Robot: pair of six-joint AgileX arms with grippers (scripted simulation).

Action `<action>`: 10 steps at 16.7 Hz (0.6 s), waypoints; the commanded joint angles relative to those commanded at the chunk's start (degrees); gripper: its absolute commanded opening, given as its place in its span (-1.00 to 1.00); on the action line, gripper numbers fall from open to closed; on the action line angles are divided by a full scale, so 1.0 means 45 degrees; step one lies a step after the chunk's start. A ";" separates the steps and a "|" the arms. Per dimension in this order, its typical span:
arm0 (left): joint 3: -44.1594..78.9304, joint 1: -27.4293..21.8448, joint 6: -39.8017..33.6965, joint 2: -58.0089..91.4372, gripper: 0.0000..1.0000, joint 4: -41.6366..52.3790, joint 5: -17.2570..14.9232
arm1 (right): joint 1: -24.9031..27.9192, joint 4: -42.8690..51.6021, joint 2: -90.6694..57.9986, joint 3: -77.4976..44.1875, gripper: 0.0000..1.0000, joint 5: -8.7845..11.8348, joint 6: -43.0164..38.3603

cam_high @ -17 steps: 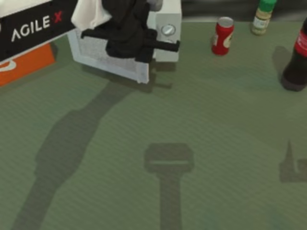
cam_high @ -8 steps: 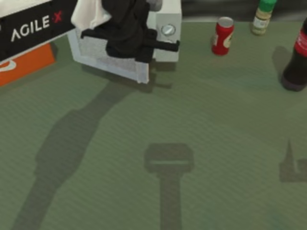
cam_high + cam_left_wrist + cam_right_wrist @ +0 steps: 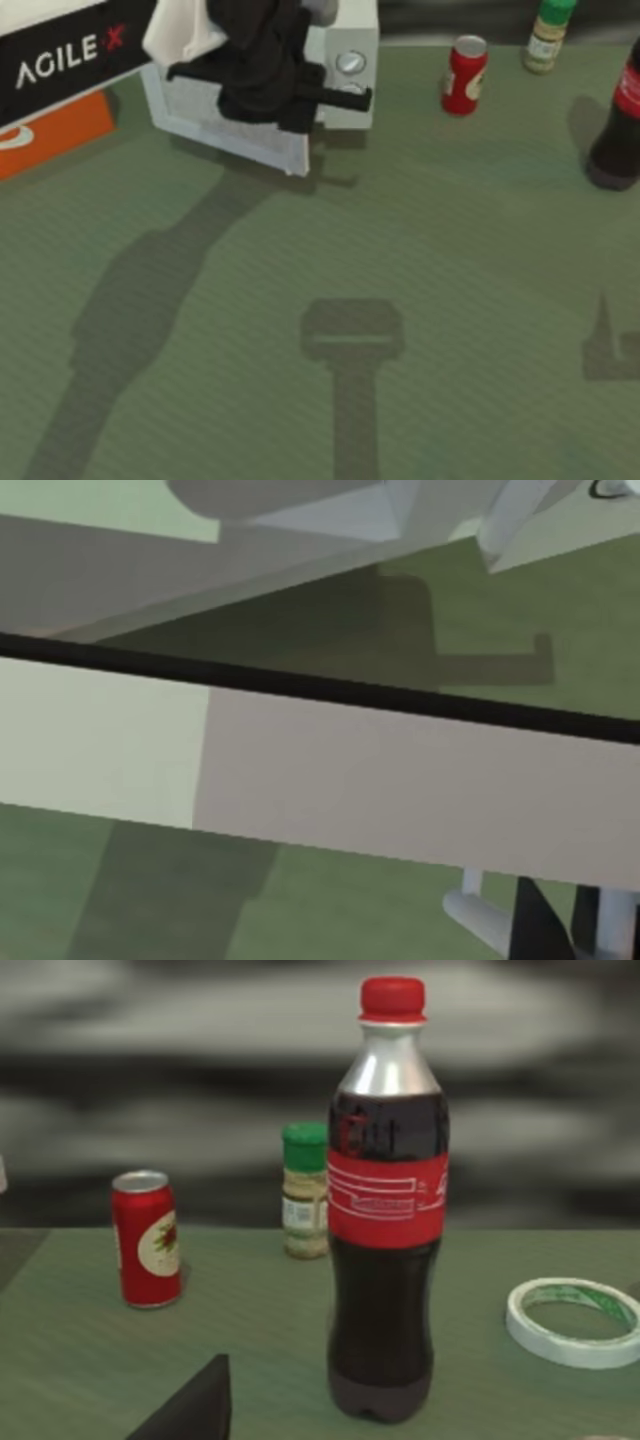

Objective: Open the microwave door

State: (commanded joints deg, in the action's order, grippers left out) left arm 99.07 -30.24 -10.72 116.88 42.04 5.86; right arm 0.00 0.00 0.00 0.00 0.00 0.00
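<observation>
The white microwave (image 3: 350, 45) stands at the table's far left, its knob panel facing the front. The microwave door (image 3: 210, 112), white-framed with a grey mesh window, hangs partly swung out toward the left. My left gripper (image 3: 298, 108) hangs over the door's free edge, shut on the door's white bar handle (image 3: 478, 918). In the left wrist view the door's edge (image 3: 400, 770) fills the middle as a broad pale band, with a black finger (image 3: 538, 930) against the handle. My right gripper is out of the top view. Only a dark tip of it (image 3: 200, 1412) shows in its wrist view.
An orange box (image 3: 50, 135) sits left of the microwave under my left arm. A red can (image 3: 463, 75), a green-capped jar (image 3: 548, 35) and a cola bottle (image 3: 618, 110) stand along the far right. A roll of tape (image 3: 572, 1320) lies beside the bottle.
My left arm has shifted slightly to the left and toward the front, still holding the handle. The door has swung out only a little more.
</observation>
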 joint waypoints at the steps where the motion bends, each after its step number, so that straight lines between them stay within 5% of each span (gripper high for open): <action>1: -0.0244 0.0064 0.0218 -0.0136 -1.00 -0.0065 -0.0102 | 0.0000 0.0000 0.0000 0.0000 1.00 0.0000 0.0000; 10: -0.1269 0.0350 0.1238 -0.0841 -1.00 -0.0463 -0.0618 | 0.0000 0.0000 0.0000 0.0000 1.00 0.0000 0.0000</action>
State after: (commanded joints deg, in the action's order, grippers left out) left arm 93.36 -28.67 -5.15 113.10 39.96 3.08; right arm 0.00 0.00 0.00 0.00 0.00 0.00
